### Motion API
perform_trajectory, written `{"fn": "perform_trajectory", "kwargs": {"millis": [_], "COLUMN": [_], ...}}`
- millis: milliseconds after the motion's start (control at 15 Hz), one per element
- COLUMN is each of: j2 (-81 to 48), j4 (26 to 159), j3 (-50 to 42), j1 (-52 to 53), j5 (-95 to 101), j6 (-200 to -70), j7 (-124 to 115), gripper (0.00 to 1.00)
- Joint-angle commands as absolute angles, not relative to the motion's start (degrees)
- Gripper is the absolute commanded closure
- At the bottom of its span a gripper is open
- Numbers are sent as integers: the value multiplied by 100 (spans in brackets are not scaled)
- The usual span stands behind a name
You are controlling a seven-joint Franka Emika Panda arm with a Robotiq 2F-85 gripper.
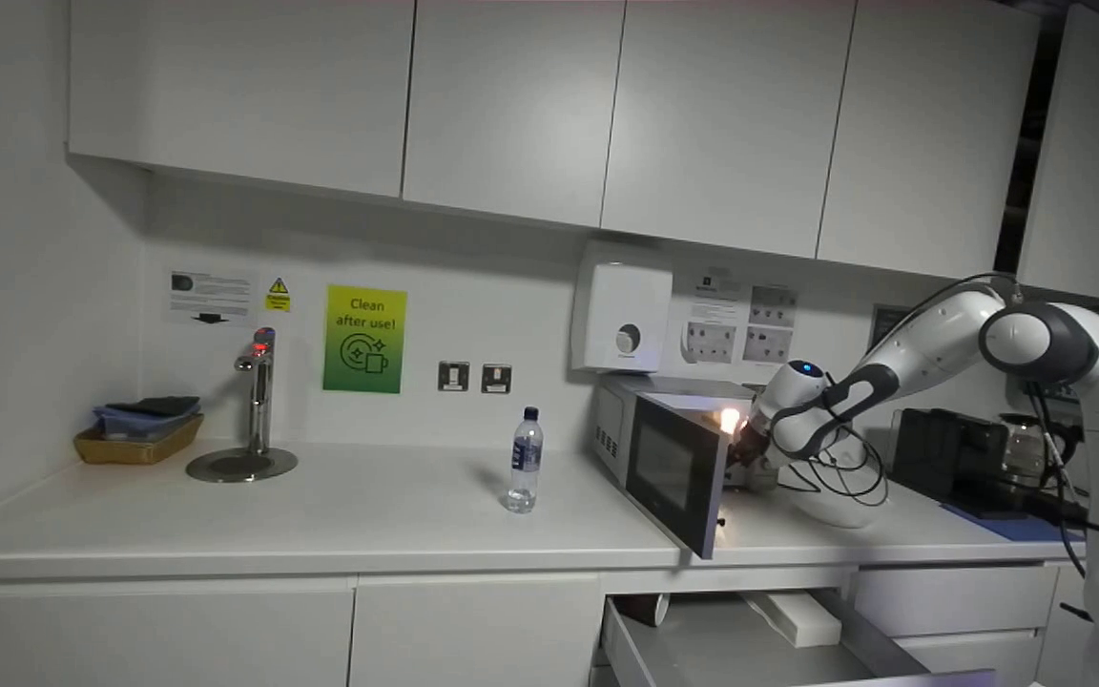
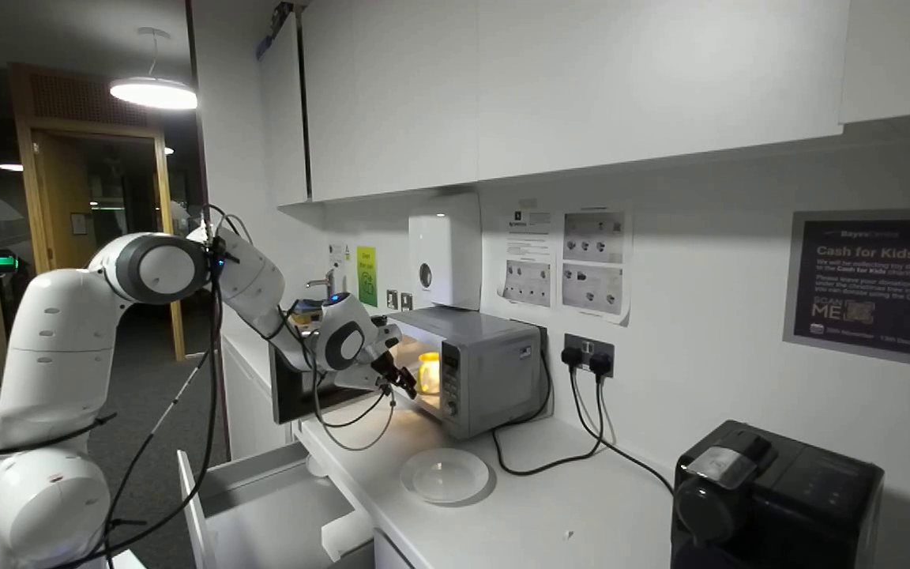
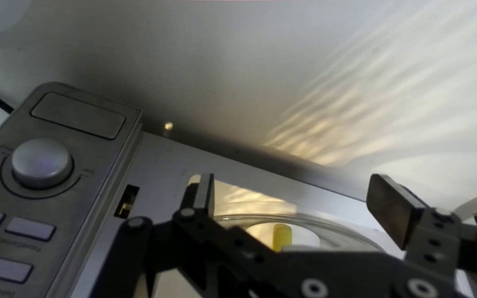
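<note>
- While poised at the mouth of the microwave (image 2: 494, 379), holds the pincer (image 3: 292, 192) spread wide, with nothing between the fingers (image 3: 205, 196) and no grip on anything.
- Places a yellow item (image 2: 429, 373), possibly a mug, inside the lit cavity, near the fingertips in an exterior view; in the wrist view, shows it partly hidden behind the pincer's body, apparently over a glass turntable (image 3: 338, 231).
- Shows no clear contact with it; cannot tell the exact depth of the fingertips relative to the opening.
- Has the door (image 1: 673, 468) swung well open, jutting toward the front edge of the counter (image 1: 349, 515).
- Looks to be at the approach step, with no grasp made yet.
- For the next move, seems to call for easing the wide fingers around the yellow item, clear of the control panel (image 3: 62, 207) and door, before closing.
- Also includes a white plate (image 2: 445, 476) near the microwave, an upright bottle (image 1: 525, 463) beyond the door, and an open drawer (image 1: 702, 654) below.
</note>
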State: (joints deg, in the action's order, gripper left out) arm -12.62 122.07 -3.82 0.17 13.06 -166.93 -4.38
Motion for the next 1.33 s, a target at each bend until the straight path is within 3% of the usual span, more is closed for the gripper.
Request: {"fn": "perform_trajectory", "kwargs": {"millis": [0, 1267], "j2": [-1582, -2532], "j4": [11901, 10682], "j3": [-515, -635], "j1": [127, 189], "j5": [1478, 1267], "j6": [-16982, -17618], "j7": [-690, -609], "gripper": [0, 0]}}
